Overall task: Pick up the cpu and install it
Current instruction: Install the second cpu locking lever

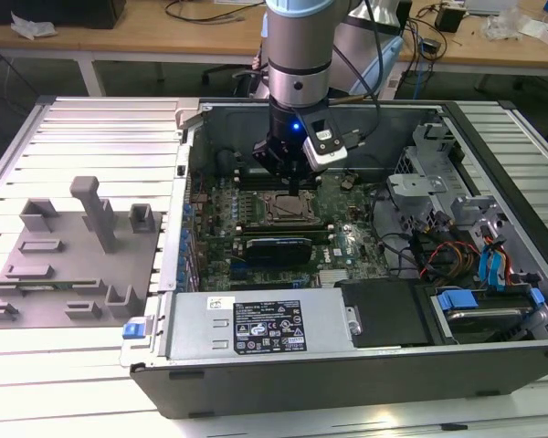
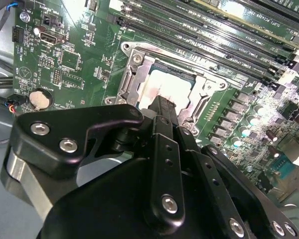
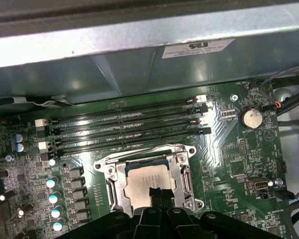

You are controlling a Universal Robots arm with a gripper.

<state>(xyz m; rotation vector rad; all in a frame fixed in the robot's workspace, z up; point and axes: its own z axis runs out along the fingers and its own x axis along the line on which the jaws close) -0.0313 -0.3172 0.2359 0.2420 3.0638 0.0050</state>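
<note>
The cpu (image 3: 145, 175), a pale silvery square, lies flat inside the metal socket frame (image 3: 182, 175) on the green motherboard (image 3: 234, 149). It also shows in the second wrist view as the cpu (image 2: 169, 82) and in the exterior view as the cpu (image 1: 289, 206). My gripper (image 3: 157, 192) hangs straight over the chip's middle, its two thin black fingers pressed together with nothing between them. Whether the fingertips (image 2: 162, 102) touch the chip's top I cannot tell. In the exterior view the gripper (image 1: 293, 187) stands inside the open computer case, just above the socket.
Memory slots (image 3: 129, 124) run beside the socket, toward the case wall (image 3: 139, 64). A long grey box with a white label (image 1: 256, 328) lines the case's near side. Cables and drive bays (image 1: 475, 265) fill the exterior view's right. A grey fixture plate (image 1: 64, 265) lies outside on the left.
</note>
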